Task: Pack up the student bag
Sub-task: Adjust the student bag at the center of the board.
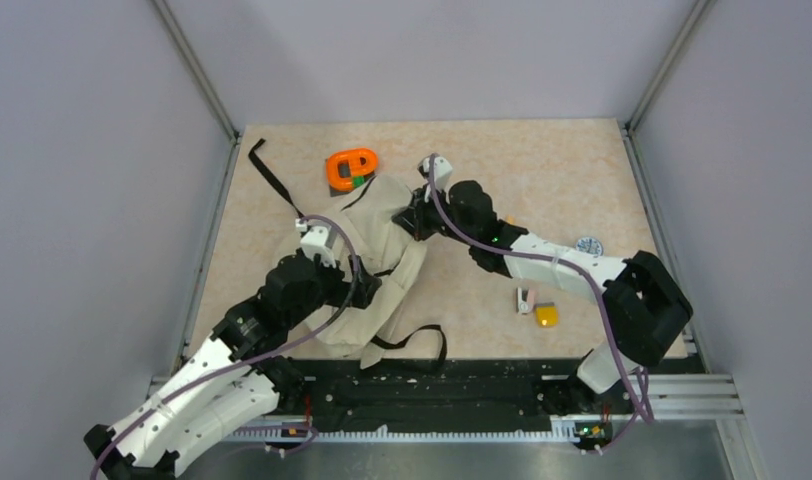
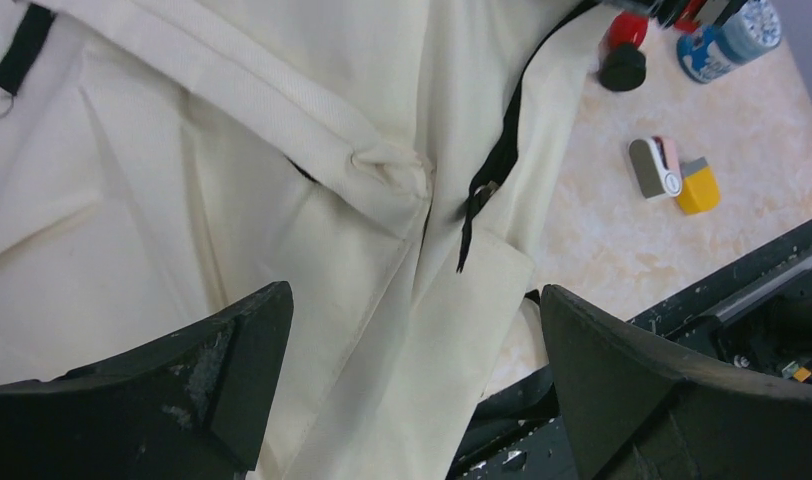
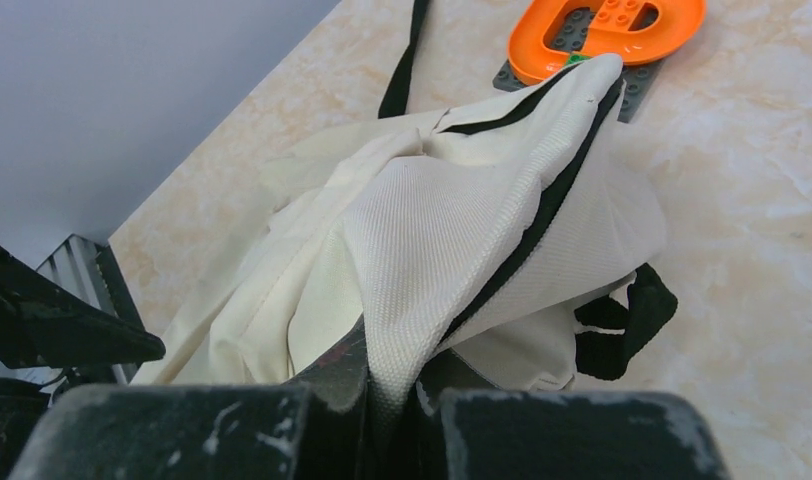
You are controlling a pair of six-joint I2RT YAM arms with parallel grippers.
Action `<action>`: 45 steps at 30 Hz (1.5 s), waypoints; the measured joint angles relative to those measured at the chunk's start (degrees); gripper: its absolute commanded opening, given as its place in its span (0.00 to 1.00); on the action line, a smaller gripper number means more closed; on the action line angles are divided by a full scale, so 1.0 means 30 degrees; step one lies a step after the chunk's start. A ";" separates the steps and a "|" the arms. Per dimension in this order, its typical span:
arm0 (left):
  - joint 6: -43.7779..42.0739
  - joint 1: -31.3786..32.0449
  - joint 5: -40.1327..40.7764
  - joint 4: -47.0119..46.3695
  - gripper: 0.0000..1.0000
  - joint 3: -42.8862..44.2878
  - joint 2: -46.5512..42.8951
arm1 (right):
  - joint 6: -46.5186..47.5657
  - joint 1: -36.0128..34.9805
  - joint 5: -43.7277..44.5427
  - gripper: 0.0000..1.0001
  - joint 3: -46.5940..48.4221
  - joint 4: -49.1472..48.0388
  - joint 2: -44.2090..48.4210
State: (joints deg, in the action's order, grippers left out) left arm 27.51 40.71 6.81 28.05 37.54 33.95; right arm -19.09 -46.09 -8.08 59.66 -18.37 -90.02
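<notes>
Bare bench (image 1: 572,170) far right leaves a hand open passage, and so does the strip between the student bag (image 1: 387,240) and the small pieces on the right: a pink-grey piece (image 1: 525,299), a yellow block (image 1: 547,316), a round blue-white thing (image 1: 588,245). The bag fills the left middle, an orange toy (image 1: 352,168) touching its far edge and a black strap (image 1: 272,180) trailing far left. The right arm (image 1: 552,262) slants over that strip.

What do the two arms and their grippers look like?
The left arm and the right arm are built alike: white links joined by bulky black joints. A thin lilac cable runs along each arm in loose loops. The left gripper and the right gripper have broad, wedge-shaped black fingers, scuffed with pale scratches.
</notes>
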 measured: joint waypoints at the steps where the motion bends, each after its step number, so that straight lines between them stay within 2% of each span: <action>1: 0.0007 0.0000 -0.0109 -0.0015 0.98 -0.0087 0.0248 | -0.0007 0.0153 -0.0080 0.00 -0.0007 0.0007 0.0000; 9: 0.0444 0.0022 -0.0335 -0.0969 0.98 -0.1071 0.0962 | 0.1719 0.1195 0.0087 0.00 0.0095 0.0488 -0.0481; 10: 0.0503 0.0036 0.0015 -0.1064 0.98 -0.1071 0.1027 | 0.1982 0.1333 0.0270 0.04 0.0219 0.0583 -0.0787; 14: 0.0656 0.0036 0.1741 -0.1603 0.98 -0.1086 0.1319 | 0.2557 0.2047 0.0663 0.50 0.1129 0.1158 -0.2244; 17: 0.0721 0.0029 0.2739 -0.1814 0.98 -0.1086 0.1421 | 0.2637 0.2419 0.0867 0.66 0.1632 0.1545 -0.2608; 19: 0.0816 0.0029 0.3220 -0.1821 0.98 -0.1115 0.1581 | 0.2470 0.2506 0.0874 0.70 0.1639 0.1428 -0.2426; 23: 0.1093 -0.0007 0.3708 -0.1814 0.96 -0.1807 0.1872 | 0.1625 0.2506 0.1246 0.73 0.0342 0.1253 -0.0874; 29: 0.2004 -0.0044 0.3381 -0.1880 0.73 -0.3570 0.1967 | -0.1202 0.2426 0.1581 0.75 -0.4277 -0.0379 0.3155; 36: 0.2710 -0.0058 0.2302 -0.2863 0.67 -0.4488 0.2295 | -0.4452 0.0612 0.2222 0.75 -0.9362 -0.2295 0.4262; 38: 0.2878 -0.0058 0.2011 -0.3155 0.52 -0.4554 0.2616 | -0.5115 -0.0102 0.2266 0.74 -1.0163 -0.2557 0.4226; 41: 0.3089 -0.0087 0.1581 -0.3453 0.22 -0.4590 0.3249 | -0.6047 -0.0860 0.2251 0.69 -1.0790 -0.3781 0.3599; 43: 0.3118 -0.0102 0.1071 -0.3621 0.08 -0.4590 0.3643 | -0.6390 -0.0925 0.2164 0.58 -1.0790 -0.4823 0.2805; 45: 0.2914 -0.0102 0.0073 -0.3898 0.00 -0.4590 0.4000 | -0.6339 -0.0925 0.2047 0.44 -1.0520 -0.5289 0.1894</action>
State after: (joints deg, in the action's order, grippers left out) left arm 36.25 40.40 7.03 16.36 23.77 45.95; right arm -38.11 -48.86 -1.93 28.10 -34.24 -84.33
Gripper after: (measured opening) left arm 0.100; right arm 0.609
